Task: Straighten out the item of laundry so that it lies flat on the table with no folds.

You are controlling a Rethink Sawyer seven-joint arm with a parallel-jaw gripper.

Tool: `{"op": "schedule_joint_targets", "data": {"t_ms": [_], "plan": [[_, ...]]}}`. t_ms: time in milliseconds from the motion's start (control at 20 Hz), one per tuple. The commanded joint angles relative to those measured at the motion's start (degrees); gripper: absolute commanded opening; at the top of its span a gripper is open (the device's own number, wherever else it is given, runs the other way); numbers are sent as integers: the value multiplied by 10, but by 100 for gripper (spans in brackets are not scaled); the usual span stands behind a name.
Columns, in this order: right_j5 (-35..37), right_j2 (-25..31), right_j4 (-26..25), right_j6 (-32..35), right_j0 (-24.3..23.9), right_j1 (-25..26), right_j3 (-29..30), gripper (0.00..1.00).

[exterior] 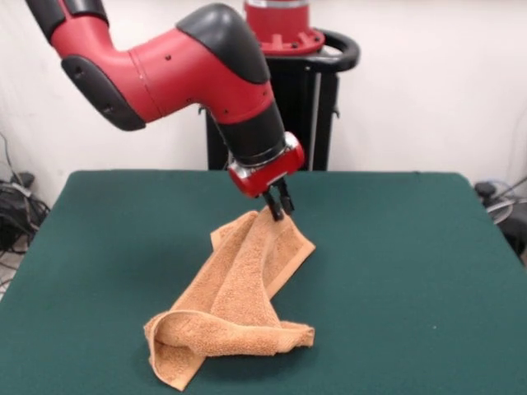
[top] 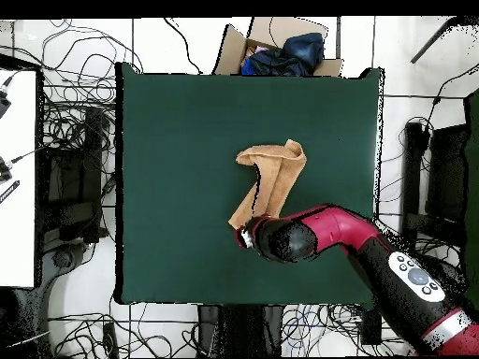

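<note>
One gripper [exterior: 279, 206], dark fingers [exterior: 274, 203] drawn close together and pinched on the top corner of the towel [exterior: 239, 292], with a narrow gap showing between them in the front view. Hangs from a red wrist ring at the end of the red and black arm [exterior: 198, 70], which reaches in from the upper left of the front view and tilts down toward the table's middle. Holds that corner lifted off the surface, so the cloth slopes down from the pinch toward the camera. Hidden under the arm's bulk in the overhead view, so finger spacing unreadable there. Orange-tan terry, bunched and folded lengthwise rather than flat: a long twisted strip with overlapping layers, widening at the near end into a rolled, curled fold that rests on the table [exterior: 412, 271]. Seen from overhead, the towel [top: 272, 178] lies near the middle of the dark green top, one end tucked under the arm [top: 318, 234]. Beyond the table's edge opposite the robot in the overhead view, an open cardboard box [top: 234, 47] with dark blue cloth inside, and cables scattered across the floor on all sides.
</note>
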Motion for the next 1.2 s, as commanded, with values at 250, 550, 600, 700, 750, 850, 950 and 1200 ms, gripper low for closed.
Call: {"op": "schedule_joint_targets", "data": {"t_ms": [250,550,600,700,750,850,950,1200], "plan": [[-41,-14,-80,-73,76,23,-33,0],[-58,-32,-120,-56,98,17,-44,0],[-57,-35,-124,-56,100,16,-46,0],[-57,-43,-133,-53,108,11,-50,0],[-57,-48,-138,-50,112,9,-52,0],[-51,-60,-152,-44,125,-2,-55,0],[-42,-68,-159,-42,137,-14,-57,0],[-25,-92,-178,-38,162,-28,-65,0]]}}
